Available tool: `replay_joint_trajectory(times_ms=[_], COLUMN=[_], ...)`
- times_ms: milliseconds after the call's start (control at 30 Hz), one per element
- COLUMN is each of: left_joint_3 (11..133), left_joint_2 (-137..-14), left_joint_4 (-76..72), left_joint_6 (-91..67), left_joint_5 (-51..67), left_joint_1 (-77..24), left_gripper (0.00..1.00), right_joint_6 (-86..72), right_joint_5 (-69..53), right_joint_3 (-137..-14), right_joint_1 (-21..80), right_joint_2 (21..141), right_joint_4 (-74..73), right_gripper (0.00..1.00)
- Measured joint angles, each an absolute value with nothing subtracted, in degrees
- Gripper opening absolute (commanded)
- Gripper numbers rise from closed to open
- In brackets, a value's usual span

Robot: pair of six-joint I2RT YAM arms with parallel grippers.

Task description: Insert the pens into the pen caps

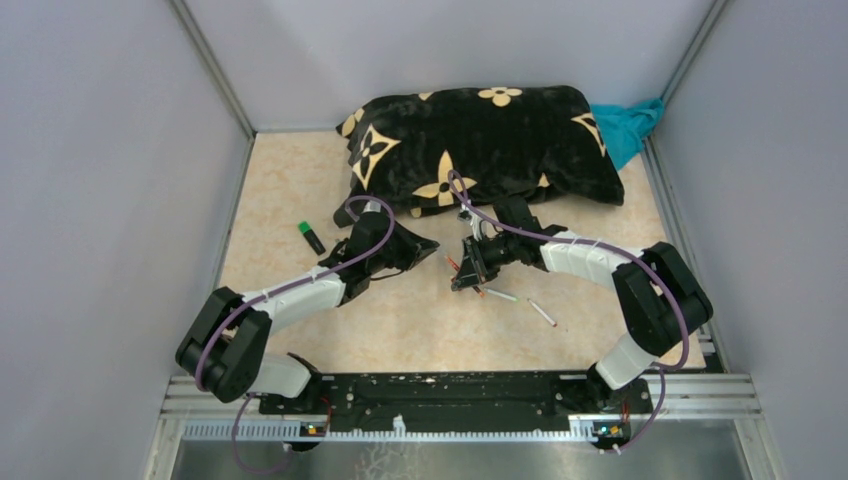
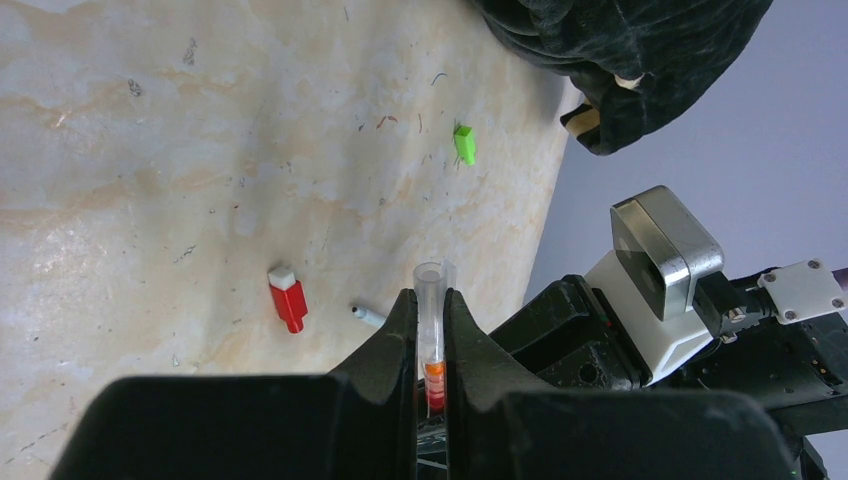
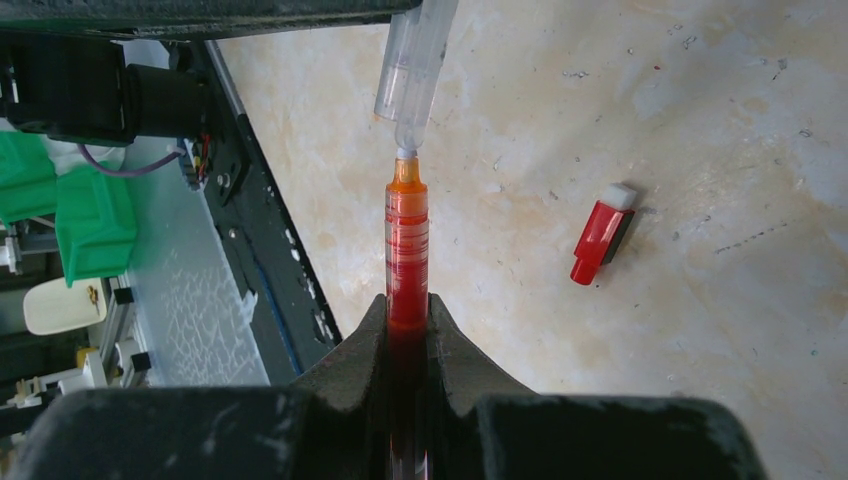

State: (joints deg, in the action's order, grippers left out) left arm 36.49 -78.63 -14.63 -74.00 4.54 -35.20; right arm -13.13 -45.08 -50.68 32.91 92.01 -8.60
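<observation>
Now right gripper [image 3: 407, 300] pinches red pen [image 3: 406, 240]; left gripper [image 2: 429, 293] pinches clear tube [image 2: 430, 275], maybe cap.

The right gripper [image 3: 406, 315] is black, and the red pen [image 3: 406, 240] in its jaws is translucent with an orange tip. Beyond that tip is the clear tube [image 3: 418, 50]. Right of the jaws lies a red cap [image 3: 603, 240] with a white end. Ahead of the black left gripper [image 2: 431, 305] is a bright green cap [image 2: 464, 145]. Marbled beige table [image 1: 280, 180]; black cushion [image 1: 500, 140] with cream flowers; teal cloth [image 1: 630, 125].
</observation>
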Motion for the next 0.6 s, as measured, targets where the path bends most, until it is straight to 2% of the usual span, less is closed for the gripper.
replay_joint_trajectory(times_ms=[600], left_joint_3=[36.49], left_joint_2=[-79.83], left_joint_4=[-15.07], left_joint_6=[-74.59], left_joint_5=[4.56], left_joint_1=[-36.34], left_gripper=[0.0], right_joint_6=[-13.74], right_joint_5=[-45.25], right_joint_3=[-50.81], right_joint_1=[32.91], right_joint_2=[92.44], right_joint_4=[-8.56], right_gripper=[0.0])
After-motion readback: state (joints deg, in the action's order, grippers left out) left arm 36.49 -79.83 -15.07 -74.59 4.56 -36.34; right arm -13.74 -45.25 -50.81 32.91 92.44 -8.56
